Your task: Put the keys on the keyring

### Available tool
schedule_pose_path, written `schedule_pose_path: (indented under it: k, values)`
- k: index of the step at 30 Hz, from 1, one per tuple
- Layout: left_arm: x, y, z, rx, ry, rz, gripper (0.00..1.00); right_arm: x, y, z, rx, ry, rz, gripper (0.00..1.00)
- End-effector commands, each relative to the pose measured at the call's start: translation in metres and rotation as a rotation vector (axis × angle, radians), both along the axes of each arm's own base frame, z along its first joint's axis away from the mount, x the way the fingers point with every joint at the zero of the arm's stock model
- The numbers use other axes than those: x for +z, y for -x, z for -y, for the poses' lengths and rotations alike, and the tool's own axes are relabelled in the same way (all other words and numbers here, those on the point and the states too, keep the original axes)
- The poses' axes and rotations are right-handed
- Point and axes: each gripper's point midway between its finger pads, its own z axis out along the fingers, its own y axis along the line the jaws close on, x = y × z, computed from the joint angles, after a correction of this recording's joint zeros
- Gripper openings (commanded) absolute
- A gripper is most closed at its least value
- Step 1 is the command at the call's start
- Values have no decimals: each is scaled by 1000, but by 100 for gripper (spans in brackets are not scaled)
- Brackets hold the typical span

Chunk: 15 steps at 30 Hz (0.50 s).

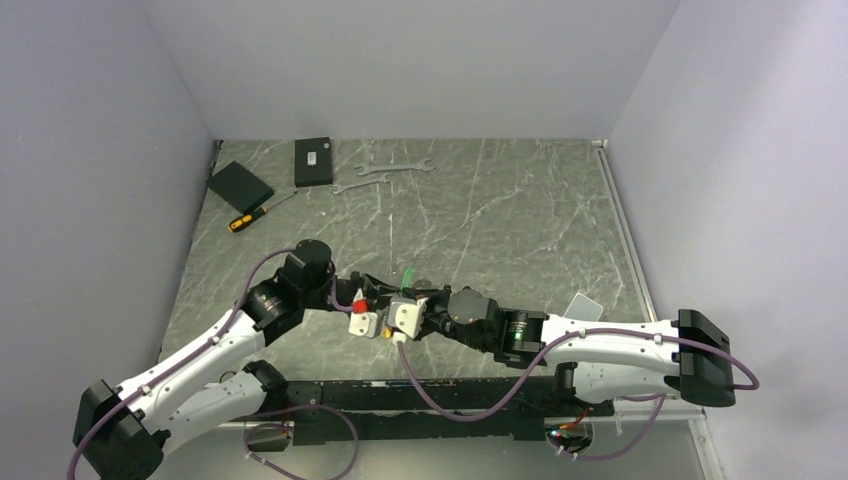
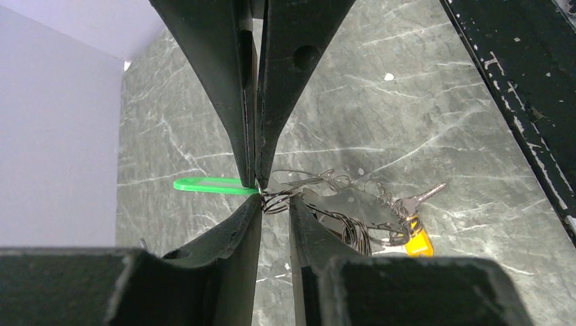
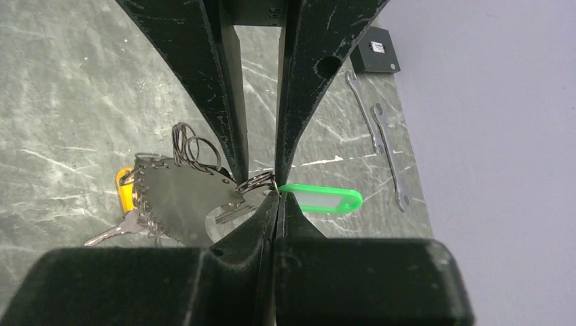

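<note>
Green plastic tag (image 3: 319, 199) and the small silvery keys (image 3: 229, 212) joined to it are at the near middle of the grey marbled bench (image 1: 520, 220), between the two arms. They are held up well above the bench.

The right pincer (image 3: 277, 195) is closed tight on this bunch, pinching it where the tag meets its little wire loop. From that pinch the tag's long axis runs out flat to one side. The keys and the keyring (image 3: 178, 197) lie on the opposite side.

The keyring shows as a tangle of thin wire loops round a dark flat piece. A further key (image 2: 424, 195) and a yellow tag (image 2: 418, 242) sit at its outer end.

The left pincer (image 2: 277, 204) meets the right one tip to tip from the opposite direction. Its jaws stand slightly parted with wire between them, and it does not look clamped on anything.

The wires overlap too closely to tell whether the bunch is already threaded on. Both pincers are equally near, but the left is the free one, so it probably has to work the loop.

Two wrenches (image 1: 395, 168) and a black box (image 1: 313, 161) lie well apart at the far edge.
</note>
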Motion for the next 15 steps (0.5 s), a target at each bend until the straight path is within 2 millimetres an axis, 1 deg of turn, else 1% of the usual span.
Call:
schedule_pose_path:
  k: [1, 6, 11, 15]
  values:
    - [18, 14, 8, -64, 70, 15, 27, 47, -10, -3, -40, -134, 53, 0]
    - [19, 10, 6, -35, 71, 23, 32, 47, -9, -2, -42, -137, 48, 0]
    - [21, 6, 4, -1, 72, 28, 40, 46, -10, -1, -44, -140, 46, 0]
    - [28, 3, 4, 25, 91, 23, 47, 44, -10, -1, -45, -137, 43, 0]
